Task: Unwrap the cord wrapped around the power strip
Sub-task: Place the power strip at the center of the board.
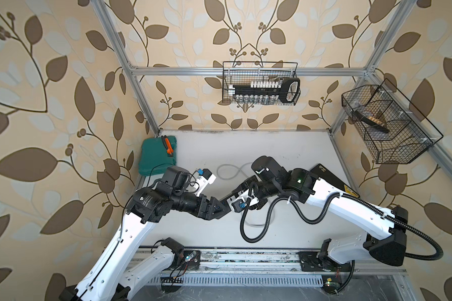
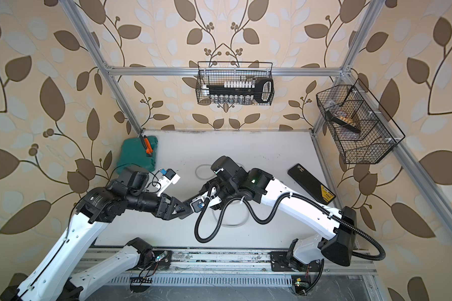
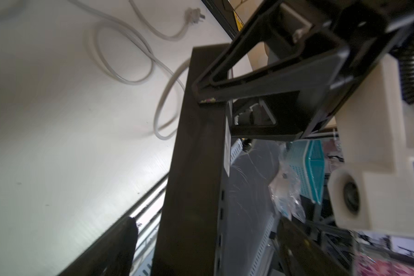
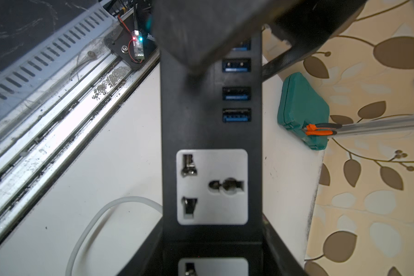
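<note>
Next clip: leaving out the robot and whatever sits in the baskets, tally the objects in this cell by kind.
wire baskets: 2
power strip: 1
cord: 1
green case: 1
orange-handled pliers: 1
flat black case: 1
Total: 7

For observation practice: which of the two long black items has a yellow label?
The flat black case, lying on the table beside the right arm; the power strip instead shows white sockets and blue USB ports.
</note>
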Action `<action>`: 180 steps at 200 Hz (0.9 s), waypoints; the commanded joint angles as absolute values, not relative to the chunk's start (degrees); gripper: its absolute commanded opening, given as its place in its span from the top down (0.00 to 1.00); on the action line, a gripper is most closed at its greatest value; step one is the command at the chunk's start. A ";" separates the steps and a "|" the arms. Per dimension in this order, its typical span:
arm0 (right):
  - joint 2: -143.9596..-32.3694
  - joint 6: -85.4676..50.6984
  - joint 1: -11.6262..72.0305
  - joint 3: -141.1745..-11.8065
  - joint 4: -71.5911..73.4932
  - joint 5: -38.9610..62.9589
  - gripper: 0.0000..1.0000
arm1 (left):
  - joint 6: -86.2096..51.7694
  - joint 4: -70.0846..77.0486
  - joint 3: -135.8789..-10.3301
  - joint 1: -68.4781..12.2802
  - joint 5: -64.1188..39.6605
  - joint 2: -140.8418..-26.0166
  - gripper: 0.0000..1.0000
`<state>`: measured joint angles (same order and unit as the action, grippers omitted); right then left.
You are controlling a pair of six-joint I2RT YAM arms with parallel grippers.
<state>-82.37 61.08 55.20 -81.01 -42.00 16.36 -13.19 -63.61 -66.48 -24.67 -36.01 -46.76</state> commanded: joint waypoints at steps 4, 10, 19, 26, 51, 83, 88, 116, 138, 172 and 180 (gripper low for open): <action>-84.85 42.47 54.98 -81.74 -35.24 19.32 0.95 | -19.08 -62.09 -73.48 -24.43 -6.61 -39.61 0.01; -85.47 38.96 55.22 -80.61 -33.06 19.65 0.98 | -19.75 -61.68 -74.45 -24.42 -2.29 -38.47 0.01; -86.59 32.41 56.10 -78.98 -28.19 18.94 1.00 | -20.90 -60.85 -75.50 -24.43 2.55 -37.27 0.01; -87.89 27.16 57.08 -78.44 -24.85 17.62 1.00 | -21.87 -60.32 -76.14 -24.44 5.08 -36.63 0.01; -96.23 12.55 61.46 -82.60 -22.24 6.77 1.00 | -24.54 -60.11 -77.82 -24.43 11.76 -35.23 0.01; -111.12 -0.37 64.57 -96.67 -31.56 1.07 1.00 | -27.88 -59.59 -76.20 -24.43 18.14 -31.65 0.01; -113.10 -0.59 65.02 -98.41 -32.37 1.03 1.00 | -28.24 -59.59 -75.84 -24.43 18.65 -31.12 0.01; -122.43 -2.00 66.57 -106.03 -34.11 0.94 1.00 | -28.85 -60.59 -73.62 -24.43 20.25 -29.63 0.01; -129.88 -2.52 66.80 -111.64 -35.78 1.15 1.00 | -29.68 -60.65 -71.07 -24.43 20.23 -29.36 0.01; -139.21 -3.47 66.88 -119.32 -36.77 1.65 1.00 | -32.78 -59.65 -65.96 -24.43 18.23 -28.77 0.01; -140.67 -3.89 66.85 -120.60 -36.43 1.71 0.99 | -33.36 -59.19 -64.61 -24.43 17.62 -28.57 0.01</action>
<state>-136.51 -1.34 66.63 -116.38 -34.89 1.87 -30.35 -61.21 -67.26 -24.67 18.11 -29.21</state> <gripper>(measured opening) 0.506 0.989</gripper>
